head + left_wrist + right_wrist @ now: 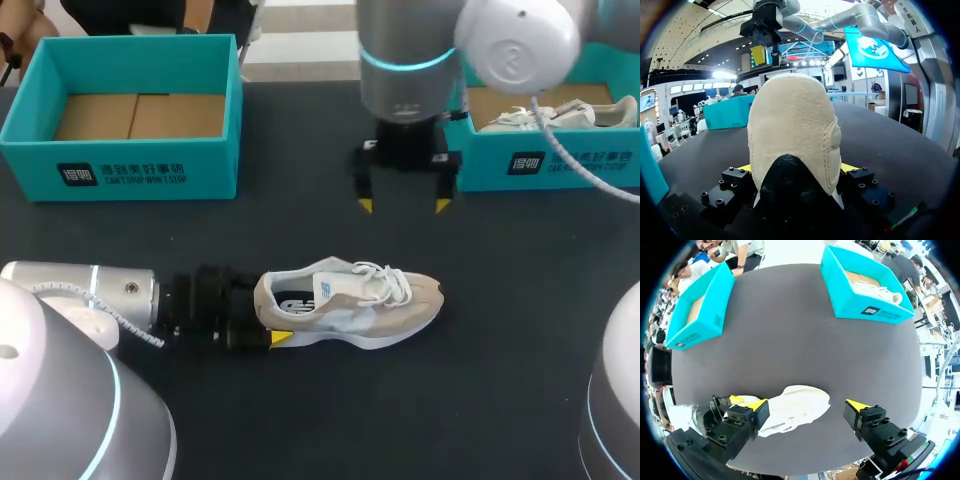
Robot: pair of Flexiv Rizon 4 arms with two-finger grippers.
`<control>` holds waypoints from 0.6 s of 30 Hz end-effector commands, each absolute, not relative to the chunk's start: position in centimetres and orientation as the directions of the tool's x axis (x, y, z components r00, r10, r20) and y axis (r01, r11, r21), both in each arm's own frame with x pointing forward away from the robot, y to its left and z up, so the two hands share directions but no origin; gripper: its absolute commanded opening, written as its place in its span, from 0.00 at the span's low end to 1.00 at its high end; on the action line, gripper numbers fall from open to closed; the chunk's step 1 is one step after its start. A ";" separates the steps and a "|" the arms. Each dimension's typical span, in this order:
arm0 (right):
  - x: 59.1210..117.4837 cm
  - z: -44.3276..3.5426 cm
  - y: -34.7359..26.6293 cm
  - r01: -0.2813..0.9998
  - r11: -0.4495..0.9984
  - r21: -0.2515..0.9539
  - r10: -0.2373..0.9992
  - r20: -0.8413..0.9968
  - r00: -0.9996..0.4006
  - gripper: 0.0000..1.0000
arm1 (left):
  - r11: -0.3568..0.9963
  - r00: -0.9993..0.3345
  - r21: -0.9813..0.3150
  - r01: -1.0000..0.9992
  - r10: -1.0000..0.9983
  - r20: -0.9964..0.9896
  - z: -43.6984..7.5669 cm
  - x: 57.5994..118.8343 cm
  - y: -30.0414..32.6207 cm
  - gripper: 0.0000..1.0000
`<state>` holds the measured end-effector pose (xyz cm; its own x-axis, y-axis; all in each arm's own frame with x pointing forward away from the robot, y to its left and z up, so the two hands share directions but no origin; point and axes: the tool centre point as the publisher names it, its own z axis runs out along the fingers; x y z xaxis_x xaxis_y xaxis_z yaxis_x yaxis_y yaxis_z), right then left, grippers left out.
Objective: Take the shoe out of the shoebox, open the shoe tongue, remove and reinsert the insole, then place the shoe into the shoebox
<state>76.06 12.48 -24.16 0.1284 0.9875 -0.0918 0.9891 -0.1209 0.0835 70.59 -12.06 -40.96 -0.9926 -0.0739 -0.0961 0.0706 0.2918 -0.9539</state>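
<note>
The shoe [350, 300] is out of the box. It stands on its sole on the dark table [480, 390], about in the middle, with the heel toward my left arm and the toe toward my right. The left gripper [268, 316] comes in low along the table and is closed on the heel [790, 125]: in the left wrist view one yellow tip touches each side of it.

The right gripper [403, 205] hangs above the table just behind the shoe. Its fingers are spread wide and hold nothing. The empty shoebox [130, 165] is at the far left, well apart from the shoe. A second shoebox [560, 160], with another shoe in it, is at the far right.

I judge that taking the shoe out is done and opening the tongue is the step in hand. The next move asks the right gripper to come down over the laces [385, 280], pinch the tongue and pull it up, while the left one steadies the heel.
</note>
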 end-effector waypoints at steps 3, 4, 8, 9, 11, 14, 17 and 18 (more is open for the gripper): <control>73.6 -25.8 17.9 0.982 -0.132 0.136 0.963 -0.218 0.160 1.00 | 0.294 -0.992 -0.953 0.071 -0.077 -0.097 -40.9 70.5 -12.2 0.00; 73.1 -26.0 18.4 0.982 -0.132 0.132 0.961 -0.224 0.160 1.00 | 0.294 -0.992 -0.953 0.071 -0.077 -0.097 -40.9 70.5 -12.2 0.00; 71.0 -26.8 20.5 0.978 -0.151 0.141 0.959 -0.218 0.180 1.00 | 0.294 -0.992 -0.953 0.071 -0.077 -0.097 -40.9 70.5 -12.2 0.00; 70.6 -27.0 20.9 0.978 -0.161 0.136 0.957 -0.219 0.188 1.00 | 0.294 -0.992 -0.953 0.071 -0.077 -0.097 -40.9 70.5 -12.2 0.00; 69.8 -27.7 22.0 0.979 -0.154 0.132 0.962 -0.207 0.179 1.00 | 0.294 -0.992 -0.953 0.071 -0.077 -0.097 -40.9 70.5 -12.2 0.00; 69.0 -28.7 22.9 0.985 -0.150 0.082 0.965 -0.204 0.164 1.00 | 0.294 -0.992 -0.953 0.071 -0.077 -0.097 -40.9 70.5 -12.2 0.00; 68.3 -29.2 23.8 0.989 -0.144 0.045 0.966 -0.213 0.150 1.00 | 0.294 -0.992 -0.953 0.071 -0.077 -0.097 -40.9 70.5 -12.2 0.00; 68.0 -29.5 24.0 0.990 -0.138 0.023 0.966 -0.219 0.139 1.00 | 0.294 -0.992 -0.953 0.071 -0.077 -0.097 -40.9 70.5 -12.2 0.00</control>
